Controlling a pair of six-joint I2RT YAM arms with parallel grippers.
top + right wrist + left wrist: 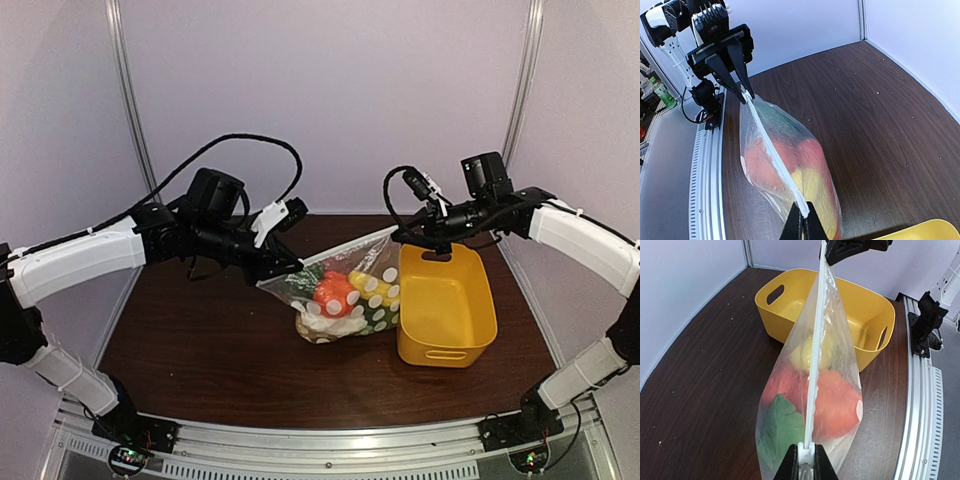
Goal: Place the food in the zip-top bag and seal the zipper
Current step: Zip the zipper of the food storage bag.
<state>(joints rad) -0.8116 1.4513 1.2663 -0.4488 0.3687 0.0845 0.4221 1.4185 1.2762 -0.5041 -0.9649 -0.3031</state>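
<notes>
The zip-top bag [345, 295] hangs stretched between the two grippers over the middle of the table [200, 340], nearer its far edge. The bag's right side is just beside the yellow basket [440, 350], which sits along the table's right edge. Inside the bag the food [335, 292] is bunched low: a red-orange piece, a green leafy piece, a yellow one and a white one at the bottom. The basket shows only its plain yellow floor.

The left gripper [804, 457] has its jaws nearly closed, pinching the end of the zipper [815, 365] where a small white piece sits between the fingers. The right gripper [802, 222] is likewise clamped tight on the opposite end. The zipper runs taut between them as one thin white line, sloping up toward the right gripper. The clear film below bulges around the food. Whether the bag's bottom rests on the table cannot be told.
</notes>
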